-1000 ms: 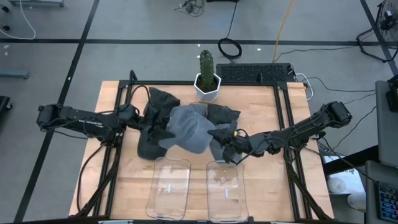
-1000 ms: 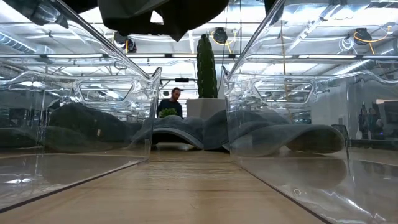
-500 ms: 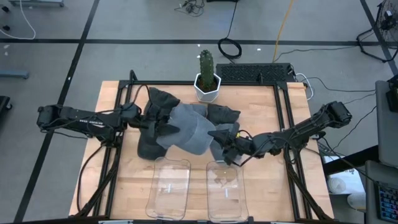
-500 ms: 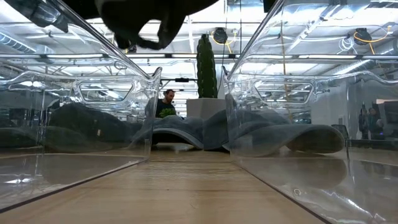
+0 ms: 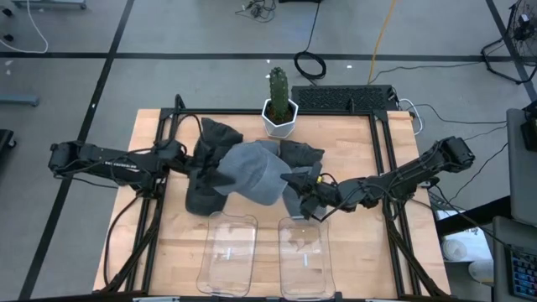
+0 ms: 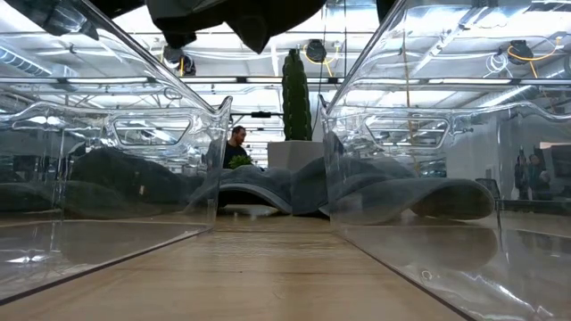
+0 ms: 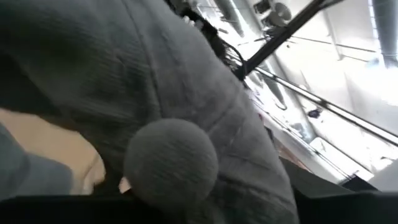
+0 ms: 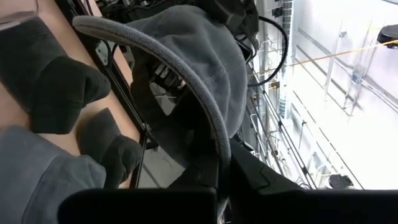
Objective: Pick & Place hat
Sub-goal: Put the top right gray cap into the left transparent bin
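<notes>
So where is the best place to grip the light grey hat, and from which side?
Probably the stiff curved brim, edge-on from the right arm's side: it is thin and firm, unlike the soft crown. The right pincer seems shut on it.

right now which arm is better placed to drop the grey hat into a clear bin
Right. Its claw grips the raised grey hat by the brim, beside the right clear bin. The left claw sits farther back over the hat pile.
</notes>
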Controlling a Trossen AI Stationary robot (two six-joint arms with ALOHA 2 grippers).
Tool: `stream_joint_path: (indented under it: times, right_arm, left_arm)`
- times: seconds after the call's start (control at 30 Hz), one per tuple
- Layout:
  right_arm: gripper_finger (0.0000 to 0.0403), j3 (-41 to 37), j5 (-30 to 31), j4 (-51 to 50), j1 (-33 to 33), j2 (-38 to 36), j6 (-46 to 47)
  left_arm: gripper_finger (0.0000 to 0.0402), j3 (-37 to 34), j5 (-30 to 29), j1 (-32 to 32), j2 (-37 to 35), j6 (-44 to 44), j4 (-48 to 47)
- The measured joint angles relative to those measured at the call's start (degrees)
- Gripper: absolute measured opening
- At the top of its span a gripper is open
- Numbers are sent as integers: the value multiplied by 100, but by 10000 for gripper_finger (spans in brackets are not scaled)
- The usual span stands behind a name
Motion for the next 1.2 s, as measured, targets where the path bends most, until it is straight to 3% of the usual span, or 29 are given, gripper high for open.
stream_joint_path:
  times: [0.2,0.4,0.53,0.73,0.83,1.03,1.2]
  right_arm:
    - [9,0,-9,-176,0,0,568]
    - [42,0,2,-240,-20,0,1148]
    - [92,0,96,-511,-37,0,1719]
    - [193,-3,1317,-1010,9,-29,2884]
    - [237,-7,1567,-1326,58,-185,3495]
    - [280,-4,918,-2572,-25,-842,5091]
    - [272,-4,-394,-3508,-527,-1582,6303]
  left_arm:
    - [100,0,52,95,-4,59,444]
    - [11,0,85,123,-3,339,332]
    - [10,0,85,122,-3,349,307]
    - [7,0,128,184,-148,341,148]
    - [4,0,130,290,-293,345,-160]
    - [4,-7,341,426,-609,362,-499]
    - [4,61,1096,474,-695,-57,-900]
